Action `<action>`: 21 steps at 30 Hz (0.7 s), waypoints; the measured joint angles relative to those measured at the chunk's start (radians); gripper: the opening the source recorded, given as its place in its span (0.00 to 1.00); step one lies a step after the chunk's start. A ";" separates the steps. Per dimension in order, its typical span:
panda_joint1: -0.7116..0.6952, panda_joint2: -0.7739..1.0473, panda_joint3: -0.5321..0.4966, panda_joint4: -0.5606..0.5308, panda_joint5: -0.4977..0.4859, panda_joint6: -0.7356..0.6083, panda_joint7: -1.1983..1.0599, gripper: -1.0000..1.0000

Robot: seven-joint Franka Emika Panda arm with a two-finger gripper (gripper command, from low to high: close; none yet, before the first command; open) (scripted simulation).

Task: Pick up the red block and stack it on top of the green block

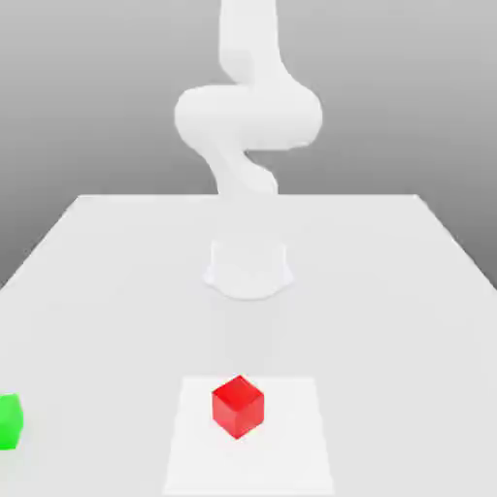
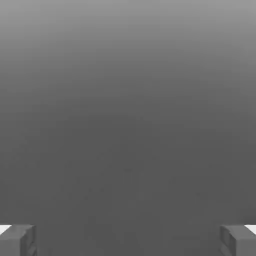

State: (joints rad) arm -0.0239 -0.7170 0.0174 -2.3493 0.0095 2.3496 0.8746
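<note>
Red block sits near the front of the white table, roughly centred, resting on a slightly brighter square patch of the surface. Green block lies at the exterior view's far left edge, about as near as the red one and well apart from it; part of it is cut off by the frame. My arm rises from its base farther back on the table. My gripper is spread fully wide, fingertips at opposite sides, with nothing between them.
</note>
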 joint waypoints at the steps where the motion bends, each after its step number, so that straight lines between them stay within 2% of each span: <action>1: -0.012 0.041 0.009 -0.023 0.005 0.024 0.035 0.50; 13: -0.126 0.485 0.110 -0.278 0.018 0.288 0.458 0.50; 19: -0.145 0.703 0.115 -0.400 -0.011 0.418 0.687 0.50; 21: -0.138 0.776 0.103 -0.407 -0.031 0.473 0.724 0.50</action>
State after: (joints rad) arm -0.1618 0.0591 0.1199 -2.7565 -0.0211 2.8231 1.5987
